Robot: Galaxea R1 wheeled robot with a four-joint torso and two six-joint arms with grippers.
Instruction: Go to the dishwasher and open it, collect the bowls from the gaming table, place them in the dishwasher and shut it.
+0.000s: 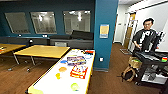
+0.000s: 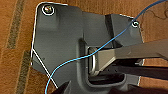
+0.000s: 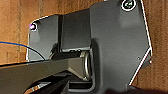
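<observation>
The gaming table (image 1: 53, 83) ran from the bottom left of the head view toward the centre, its near end cut off by the frame edge. On its white top sat four small bowls: green (image 1: 74, 86), yellow (image 1: 58, 75), orange (image 1: 62, 69) and blue (image 1: 64, 61); whether they held anything was too blurred to tell. Flat game boxes (image 1: 79, 71) lay just beside them. Yellow wooden tables (image 1: 42, 51) stood at left, a teal pillar (image 1: 105, 32) behind, a person (image 1: 146, 35) by a dark cart (image 1: 152, 67) at right. I could not tell whether either gripper was open or closed.
</observation>
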